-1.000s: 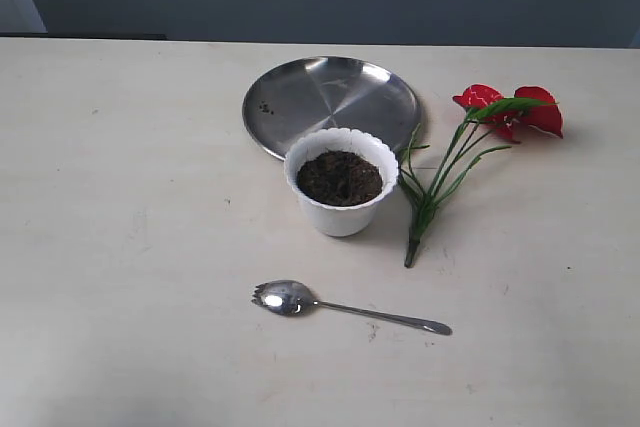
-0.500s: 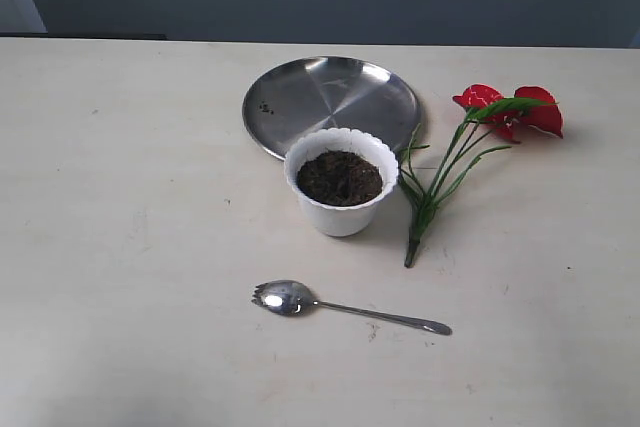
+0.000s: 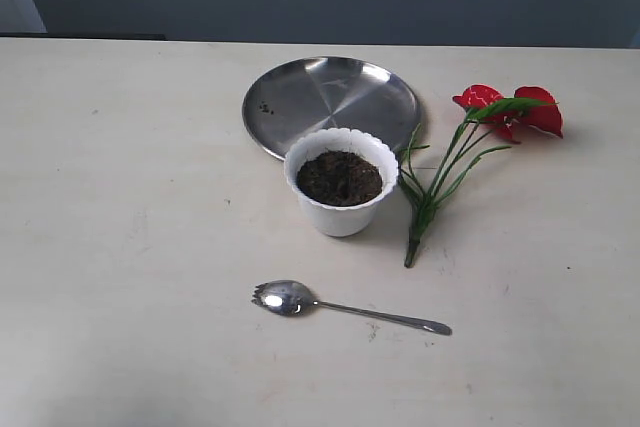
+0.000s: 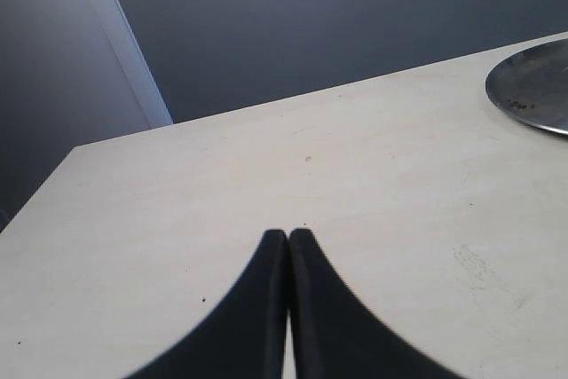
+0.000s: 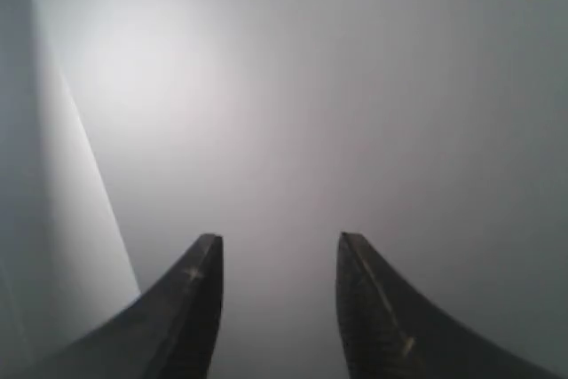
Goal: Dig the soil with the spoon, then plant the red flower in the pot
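Note:
A white pot (image 3: 340, 205) with a scalloped rim stands mid-table, filled with dark soil (image 3: 340, 177). The silver spoon (image 3: 345, 307) lies flat in front of it, bowl to the left, handle to the right. To the pot's right lies the red flower (image 3: 510, 110), its green stems running down toward the pot's base. Neither arm shows in the exterior view. My left gripper (image 4: 288, 235) is shut, fingertips together over bare table, holding nothing. My right gripper (image 5: 278, 241) is open and empty, facing a plain grey wall.
A round steel plate (image 3: 330, 102) lies just behind the pot; its edge (image 4: 532, 86) shows in the left wrist view. The pale table (image 3: 120, 247) stretches wide on the left, and its far edge meets a dark wall.

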`<state>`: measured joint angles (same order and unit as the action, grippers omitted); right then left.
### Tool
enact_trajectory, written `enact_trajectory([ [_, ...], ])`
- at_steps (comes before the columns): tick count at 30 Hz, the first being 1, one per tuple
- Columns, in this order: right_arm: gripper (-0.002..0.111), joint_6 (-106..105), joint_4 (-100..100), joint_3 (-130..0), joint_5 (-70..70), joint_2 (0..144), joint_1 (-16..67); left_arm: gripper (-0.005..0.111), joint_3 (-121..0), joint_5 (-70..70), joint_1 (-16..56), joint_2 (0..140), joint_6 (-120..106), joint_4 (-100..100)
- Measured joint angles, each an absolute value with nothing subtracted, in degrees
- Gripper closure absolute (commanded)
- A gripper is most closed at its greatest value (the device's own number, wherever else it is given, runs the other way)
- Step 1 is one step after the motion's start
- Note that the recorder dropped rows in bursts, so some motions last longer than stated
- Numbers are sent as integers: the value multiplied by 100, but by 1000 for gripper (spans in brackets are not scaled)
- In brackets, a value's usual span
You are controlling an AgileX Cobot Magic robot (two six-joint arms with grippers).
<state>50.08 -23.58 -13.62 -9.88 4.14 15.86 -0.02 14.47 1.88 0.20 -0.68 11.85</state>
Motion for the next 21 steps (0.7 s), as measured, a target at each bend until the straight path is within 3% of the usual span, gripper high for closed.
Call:
enact_trajectory([
  [4,68,6119,-4722,-2343,-399,1491,1586,106,-2,1447,188,20,-68,1185],
  [9,68,6411,-6140,-3315,-382,3143,1787,106,-2,1447,188,20,-68,1185],
  [13,68,6144,-6898,-3813,620,4558,2318,106,-2,1447,188,20,-68,1185],
  [21,68,1384,-3180,-5495,4499,6812,3907,106,-2,1447,188,20,-68,1185],
])
